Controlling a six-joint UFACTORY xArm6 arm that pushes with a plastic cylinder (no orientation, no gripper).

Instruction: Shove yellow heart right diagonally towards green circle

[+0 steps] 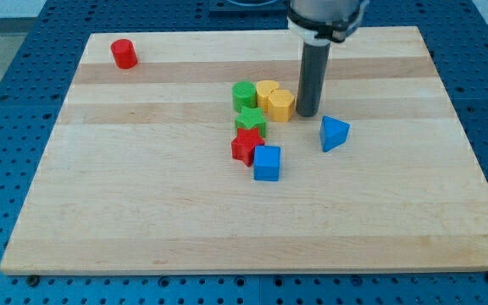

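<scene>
Camera view shows my tip (307,113), a plain rod with no pincer, touching the yellow heart (269,92) cluster; green circle (244,95) lies beyond, leftward.

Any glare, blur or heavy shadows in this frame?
Camera view: even, soft light, no glare on the wooden board. Blocks such as the blue cube and red cylinder look sharp, with faint shadows. My tip is crisp beside the yellow hexagon; the arm's top is cropped.

single view, raised and angled down, wooden board (142,220) whole, arm entering from top
</scene>
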